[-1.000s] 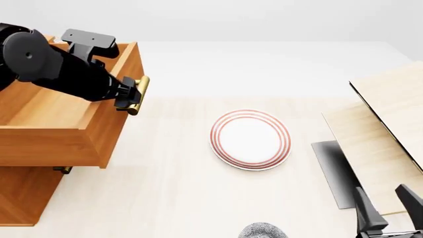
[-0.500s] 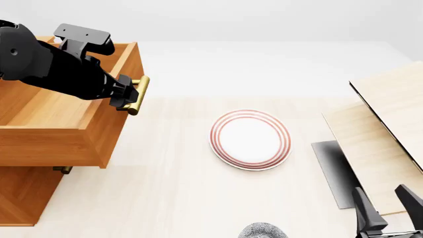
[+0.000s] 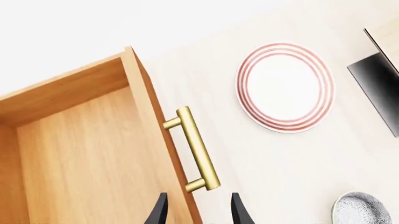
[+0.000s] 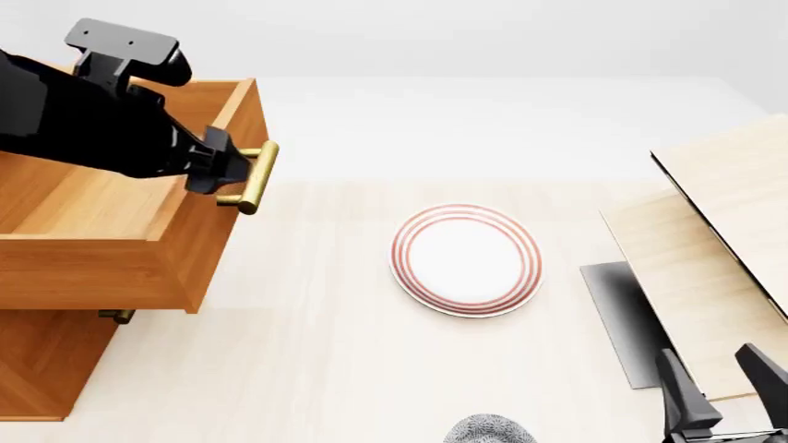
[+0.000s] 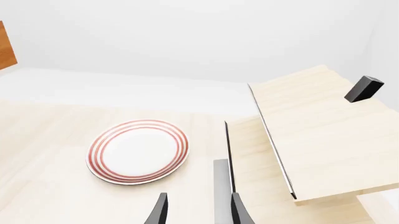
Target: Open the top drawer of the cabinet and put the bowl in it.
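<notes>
The cabinet (image 4: 43, 365) stands at the left. Its top drawer (image 4: 111, 263) is pulled out and open, and nothing shows inside it. Its brass handle (image 4: 254, 175) is free. My left gripper (image 4: 207, 172) is open just behind the handle, over the drawer's front wall. In the left wrist view the fingertips (image 3: 160, 207) straddle the near end of the handle (image 3: 196, 149) without touching it. The speckled bowl (image 4: 490, 431) sits at the table's near edge and also shows in the left wrist view (image 3: 361, 211). My right gripper (image 4: 721, 374) is open and empty at the lower right.
A white plate with red rings (image 4: 467, 259) lies mid-table. Pale wood boards (image 4: 726, 231) lean at the right over a dark grey slab (image 4: 622, 314). A lower drawer's handle (image 4: 117, 317) peeks out under the open drawer.
My left gripper has let go of the brass handle and drawn back and up over the drawer. The drawer stays open. The right arm has not moved.
</notes>
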Robot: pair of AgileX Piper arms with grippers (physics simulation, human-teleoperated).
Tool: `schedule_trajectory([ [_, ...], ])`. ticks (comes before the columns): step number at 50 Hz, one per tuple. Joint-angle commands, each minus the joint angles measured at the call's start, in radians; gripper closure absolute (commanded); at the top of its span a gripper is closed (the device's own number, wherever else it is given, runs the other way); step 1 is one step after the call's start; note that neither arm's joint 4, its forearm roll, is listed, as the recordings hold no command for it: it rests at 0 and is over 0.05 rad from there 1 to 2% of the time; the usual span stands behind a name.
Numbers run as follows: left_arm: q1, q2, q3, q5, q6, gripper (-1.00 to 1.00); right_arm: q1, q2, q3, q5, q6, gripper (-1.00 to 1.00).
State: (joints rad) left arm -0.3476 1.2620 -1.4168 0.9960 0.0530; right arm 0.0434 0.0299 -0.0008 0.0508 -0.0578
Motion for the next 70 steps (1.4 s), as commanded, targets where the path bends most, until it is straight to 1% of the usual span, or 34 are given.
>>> schedule_trajectory([
  [1, 0.003, -0.033, -0.006, 0.019, 0.025, -1.0, 0.0, -0.001, 0.0, 0.001, -0.001, -1.0],
  [8, 0.003, -0.048, -0.014, 0.035, 0.033, -1.0, 0.001, 0.0, 0.0, 0.0, -0.001, -1.0],
  [9, -0.01, -0.043, -0.025, 0.035, 0.025, -1.0, 0.001, 0.0, 0.0, 0.0, -0.001, -1.0],
  [11, 0.002, -0.051, -0.02, 0.039, 0.047, -1.0, 0.001, 0.001, 0.0, 0.0, -0.002, -1.0],
  [13, -0.015, -0.045, -0.034, 0.043, 0.039, -1.0, 0.001, 0.001, 0.0, 0.0, -0.002, -1.0],
  [14, -0.014, -0.048, -0.036, 0.045, 0.051, -1.0, 0.001, 0.002, 0.0, -0.001, -0.002, -1.0],
  [21, -0.06, -0.043, -0.071, 0.056, 0.049, -1.0, 0.001, 0.002, 0.0, 0.0, -0.002, -1.0],
  [22, -0.053, -0.05, -0.071, 0.06, 0.062, -1.0, 0.001, 0.001, 0.0, 0.001, -0.003, -1.0],
  [25, -0.062, -0.052, -0.073, 0.061, 0.064, -1.0, 0.002, -0.001, 0.0, 0.003, -0.003, -1.0],
  [28, -0.077, -0.057, -0.06, 0.054, 0.083, -1.0, 0.002, -0.002, 0.0, 0.005, -0.003, -1.0],
  [32, -0.092, -0.061, -0.059, 0.051, 0.085, -1.0, 0.002, -0.002, 0.0, 0.005, -0.003, -1.0],
  [34, -0.118, -0.047, -0.076, 0.049, 0.076, -1.0, 0.002, 0.0, 0.0, 0.003, -0.003, -1.0],
  [37, -0.129, -0.054, -0.066, 0.04, 0.076, -1.0, 0.002, 0.002, 0.0, 0.002, -0.004, -1.0],
  [38, -0.155, -0.041, -0.075, 0.034, 0.056, -1.0, 0.002, 0.003, 0.0, 0.001, -0.004, -1.0],
  [39, -0.16, -0.046, -0.081, 0.029, 0.054, -1.0, 0.002, 0.003, 0.0, 0.001, -0.004, -1.0],
  [40, -0.156, -0.054, -0.076, 0.029, 0.057, -1.0, 0.002, 0.003, 0.0, 0.001, -0.004, -1.0],
  [41, -0.183, -0.047, -0.073, 0.02, 0.045, -1.0, 0.002, 0.004, 0.0, 0.001, -0.004, -1.0],
  [44, -0.202, -0.048, -0.065, 0.008, 0.04, -1.0, 0.002, 0.003, 0.0, 0.001, -0.004, -1.0],
  [45, -0.241, -0.028, -0.085, -0.002, 0.005, -1.0, 0.003, 0.003, 0.0, 0.001, -0.005, -1.0],
  [48, -0.236, -0.043, -0.069, -0.01, 0.013, -1.0, 0.003, 0.002, 0.0, 0.002, -0.005, -1.0],
  [51, -0.251, -0.038, -0.043, -0.023, 0.011, -1.0, 0.003, 0.004, 0.0, 0.002, -0.005, -1.0],
  [52, -0.254, -0.046, -0.044, -0.027, -0.006, -1.0, 0.003, 0.003, 0.0, 0.002, -0.005, -1.0],
  [53, -0.262, -0.046, -0.029, -0.028, 0.006, -1.0, 0.003, 0.003, 0.0, 0.003, -0.005, -1.0],
  [57, -0.283, -0.042, -0.015, -0.041, -0.001, -1.0, 0.003, 0.002, 0.0, 0.003, -0.006, -1.0],
  [60, -0.299, -0.04, -0.017, -0.04, -0.007, -1.0, 0.003, 0.002, 0.0, 0.004, -0.006, -1.0],
  [61, -0.32, -0.026, -0.024, -0.044, -0.011, -1.0, 0.003, 0.003, 0.0, 0.004, -0.005, -1.0],
  [62, -0.32, -0.026, -0.021, -0.042, -0.016, -1.0, 0.003, 0.003, 0.0, 0.004, -0.006, -1.0],
  [63, -0.318, -0.031, -0.013, -0.044, -0.005, -1.0, 0.003, 0.004, 0.0, 0.003, -0.005, -1.0],
  [66, -0.336, -0.028, -0.015, -0.049, -0.021, -1.0, 0.004, 0.005, 0.0, 0.002, -0.006, -1.0],
  [68, -0.334, -0.035, -0.002, -0.053, -0.019, -1.0, 0.004, 0.006, 0.0, 0.002, -0.006, -1.0],
  [70, -0.361, -0.022, 0.001, -0.064, -0.034, -1.0, 0.004, 0.006, 0.0, 0.001, -0.006, -1.0],
])
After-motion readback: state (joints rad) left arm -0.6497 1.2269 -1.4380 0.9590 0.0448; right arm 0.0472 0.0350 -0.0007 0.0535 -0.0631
